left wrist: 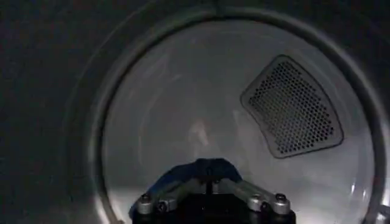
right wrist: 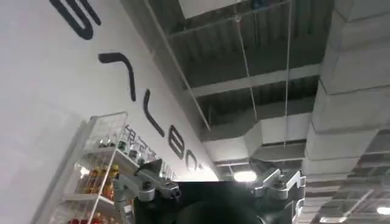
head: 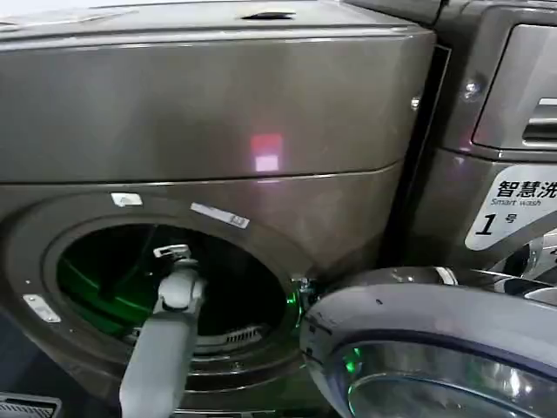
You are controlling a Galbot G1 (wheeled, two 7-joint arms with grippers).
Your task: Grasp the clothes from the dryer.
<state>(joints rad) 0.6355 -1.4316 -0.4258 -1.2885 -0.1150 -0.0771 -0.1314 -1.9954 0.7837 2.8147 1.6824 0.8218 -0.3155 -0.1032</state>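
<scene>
Your left arm reaches up from 6 o'clock in the head view and goes through the porthole of the dryer, so the left gripper sits inside the drum, near the centre of the round opening. The drum behind it glows green, strongest toward 9 o'clock. The open door hangs at 4 o'clock of the porthole, its glass catching green light.

In the left wrist view you look straight down the pale drum. The two fingers slope inward and meet on the clothes, a small dark blue bundle lying low in the drum at 6 o'clock; the jaws are drawn together with the fabric pinched between their tips. A perforated vent sits on the back wall at 2 o'clock of the bundle, well apart from it.

Your right gripper points up toward the ceiling ducts, away from the dryer, with a shelf rack at 9 o'clock of it. You cannot tell from these views whether its jaws are open or closed.

A second machine with a "1" sticker stands at 3 o'clock of the dryer.
</scene>
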